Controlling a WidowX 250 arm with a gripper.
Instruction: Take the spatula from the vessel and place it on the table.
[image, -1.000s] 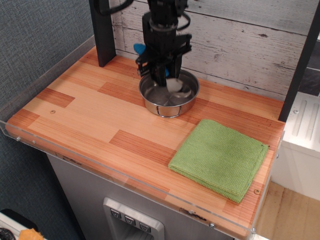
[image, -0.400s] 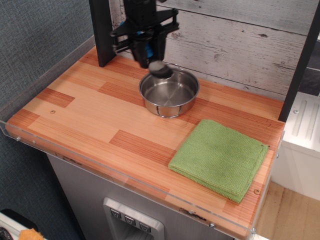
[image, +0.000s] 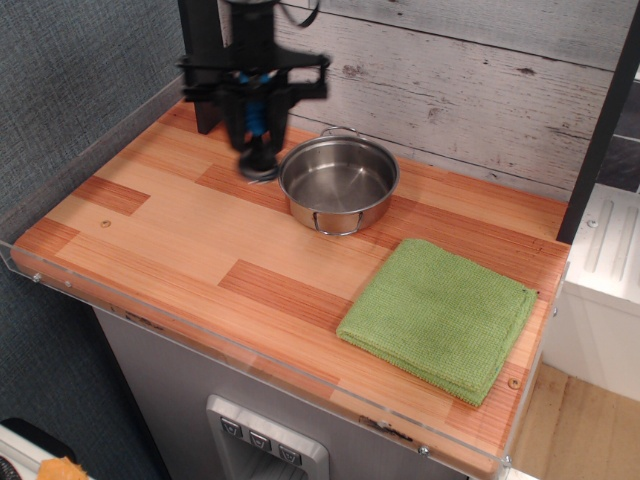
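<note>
Your claw (image: 252, 112) pinching the blue-handled spatula (image: 257, 140) upright, its head just above the table (image: 180, 225), at nine o'clock of the steel pot (image: 338, 183), green cloth (image: 440, 317) at five o'clock.

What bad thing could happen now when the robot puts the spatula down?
1. The spatula hangs upright in the gripper, head down, right beside the pot. Let go like that, it may tip over and knock the pot's rim.
2. Its head looks very near the table. Pushing lower could jam it into the wood.
3. The rounded handle might roll once it lies flat.
</note>
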